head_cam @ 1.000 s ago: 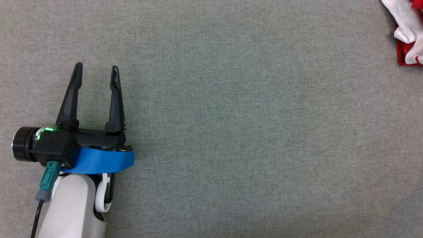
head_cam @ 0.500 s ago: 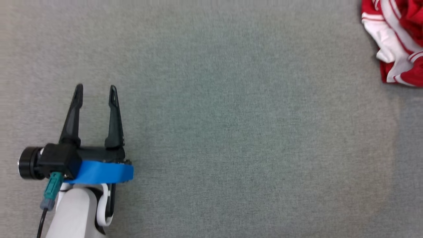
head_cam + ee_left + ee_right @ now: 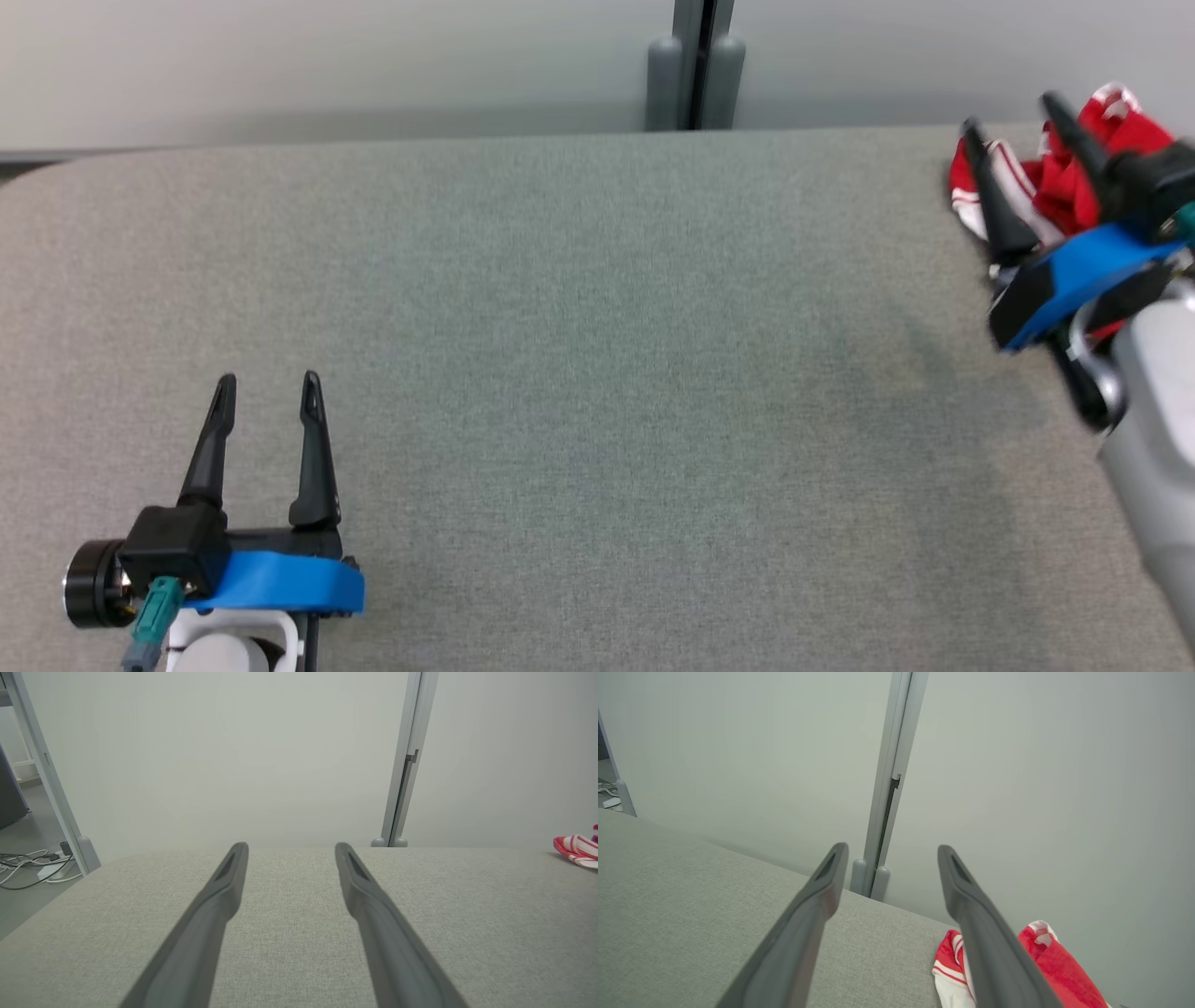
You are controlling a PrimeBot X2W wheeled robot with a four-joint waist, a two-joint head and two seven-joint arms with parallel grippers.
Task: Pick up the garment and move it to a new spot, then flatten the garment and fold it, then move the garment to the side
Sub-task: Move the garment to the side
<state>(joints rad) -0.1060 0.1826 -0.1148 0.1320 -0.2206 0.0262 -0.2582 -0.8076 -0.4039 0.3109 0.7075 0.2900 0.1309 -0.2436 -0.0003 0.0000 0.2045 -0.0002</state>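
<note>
We hold our left gripper (image 3: 269, 378) low over the near left of the grey fabric-covered table (image 3: 597, 327). Its two long dark fingers (image 3: 313, 448) point straight toward the far edge and are spread apart with nothing between them. Our right arm reaches toward the far right corner, its pale forearm (image 3: 1153, 448) rising from the lower right. The right gripper (image 3: 1010, 110) tilts a little leftward, and its jaws are also spread wide. The crumpled red-and-white striped garment (image 3: 1050, 187) lies bunched at that far right corner, beneath and between the right fingers. We cannot tell whether they touch the cloth. In the right wrist view the garment (image 3: 1059, 966) is partly hidden behind one finger, near the pale grey partition wall (image 3: 738, 765).
</note>
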